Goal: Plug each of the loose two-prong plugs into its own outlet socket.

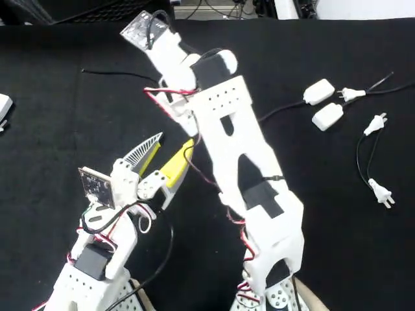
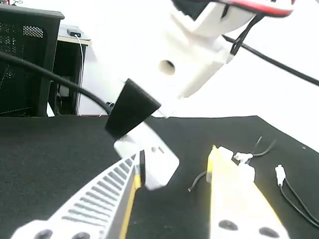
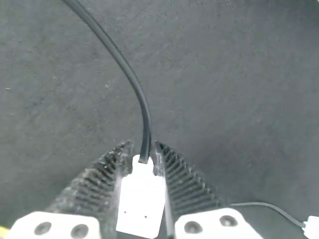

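Observation:
My right gripper (image 3: 143,149) is shut on a white outlet socket (image 3: 142,199), and the socket's black cord (image 3: 119,64) runs away over the cloth. The same white socket (image 2: 152,162) hangs under the right arm's dark finger (image 2: 130,108), just in front of my left gripper (image 2: 174,155). My left gripper (image 1: 175,139) is open, one ribbed white finger and one yellow, with nothing between them. Two more white sockets (image 1: 318,92) (image 1: 327,116) lie at the far right. Loose two-prong plugs (image 1: 352,95) (image 1: 375,124) (image 1: 381,193) lie beside them on black cords.
The right arm (image 1: 240,162) crosses the middle of the black tabletop (image 1: 58,149) and covers its own gripper from above. A white object (image 1: 3,107) sits at the left edge. A thin black cord (image 1: 117,73) lies at the back left.

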`<state>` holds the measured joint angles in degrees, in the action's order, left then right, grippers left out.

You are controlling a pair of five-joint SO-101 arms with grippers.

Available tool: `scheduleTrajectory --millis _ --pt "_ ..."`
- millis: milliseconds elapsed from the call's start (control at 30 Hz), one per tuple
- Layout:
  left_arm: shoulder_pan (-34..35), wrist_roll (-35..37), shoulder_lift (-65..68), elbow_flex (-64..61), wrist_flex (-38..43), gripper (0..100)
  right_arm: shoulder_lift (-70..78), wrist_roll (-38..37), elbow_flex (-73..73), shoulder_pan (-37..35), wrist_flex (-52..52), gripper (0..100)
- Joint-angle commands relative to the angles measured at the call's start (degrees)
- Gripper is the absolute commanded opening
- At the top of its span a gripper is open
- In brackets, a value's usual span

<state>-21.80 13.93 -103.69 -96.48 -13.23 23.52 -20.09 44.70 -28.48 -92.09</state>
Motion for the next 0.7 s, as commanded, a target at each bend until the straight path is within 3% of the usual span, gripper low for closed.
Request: scheduleTrajectory --millis 0,167,433,667 --pt "0.2 0.7 0.3 -0.9 0.9 22 -1.3 1.2 2.7 -3.0 -0.4 1.1" --pt "0.2 0.7 0.3 -0.9 -3.8 22 -3.8 1.0 5.5 -5.9 -3.6 1.1" --pt "0.2 0.7 0.3 -0.9 -4.3 22 -7.9 1.3 12.0 -6.1 -9.1 1.1" --pt "0.2 0.7 0.3 -0.9 -7.4 22 -15.7 1.3 5.4 -7.5 -9.1 1.1"
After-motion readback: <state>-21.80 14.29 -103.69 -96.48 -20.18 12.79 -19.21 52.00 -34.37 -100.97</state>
